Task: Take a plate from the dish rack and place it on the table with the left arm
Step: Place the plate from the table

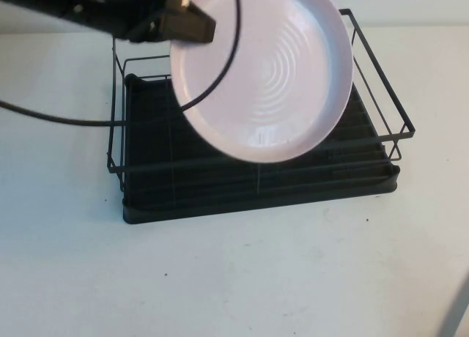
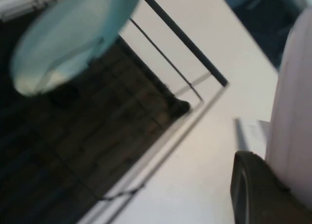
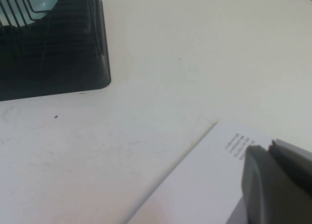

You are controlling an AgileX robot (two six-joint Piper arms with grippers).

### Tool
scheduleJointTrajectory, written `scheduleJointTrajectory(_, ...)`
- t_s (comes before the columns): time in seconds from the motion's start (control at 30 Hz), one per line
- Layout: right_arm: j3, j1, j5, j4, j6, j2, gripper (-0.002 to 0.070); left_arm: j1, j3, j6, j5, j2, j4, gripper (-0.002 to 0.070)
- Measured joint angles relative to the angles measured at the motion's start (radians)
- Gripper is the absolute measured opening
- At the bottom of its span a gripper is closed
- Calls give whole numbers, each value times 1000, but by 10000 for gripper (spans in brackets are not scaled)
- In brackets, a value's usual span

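My left gripper [image 1: 192, 22] is shut on the left rim of the pale pink plate [image 1: 267, 69] and holds it tilted, face toward the camera, in the air above the black dish rack [image 1: 256, 187]. In the left wrist view the pink plate [image 2: 295, 92] fills the right edge beside one dark finger [image 2: 253, 195]. The white table [image 1: 234, 278] lies in front of the rack. My right gripper [image 3: 272, 148] is shut and empty, low over the table to the right of the rack.
A light teal plate [image 2: 73, 39] stands in the rack, also showing in the right wrist view [image 3: 46, 2]. A white printed sheet [image 3: 204, 185] lies under the right gripper. The left arm's black cable [image 1: 66, 117] trails over the rack's left side.
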Motion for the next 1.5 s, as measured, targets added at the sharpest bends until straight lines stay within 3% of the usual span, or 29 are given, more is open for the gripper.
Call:
scheduleJointTrajectory(0.1, 0, 0, 0, 0, 0, 0, -18, 92, 173, 103, 93, -2, -260, 62)
scheduleJointTrajectory(0.2, 0, 0, 0, 0, 0, 0, -18, 125, 391, 206, 97, -26, -364, 62)
scheduleJointTrajectory(0.5, 0, 0, 0, 0, 0, 0, -18, 129, 863, 468, -17, -76, -387, 61)
scheduleJointTrajectory(0.9, 0, 0, 0, 0, 0, 0, -18, 129, 929, 629, -263, -41, -364, 67)
scheduleJointTrajectory(1.0, 0, 0, 0, 0, 0, 0, -18, 129, 929, 644, -304, -15, -366, 118)
scheduleJointTrajectory(1.23, 0, 0, 0, 0, 0, 0, -18, 129, 929, 649, -391, 27, -367, 381)
scheduleJointTrajectory(1.4, 0, 0, 0, 0, 0, 0, -18, 132, 929, 647, -432, 25, -351, 419)
scheduleJointTrajectory(1.5, 0, 0, 0, 0, 0, 0, -18, 132, 919, 594, -434, -16, -276, 407)
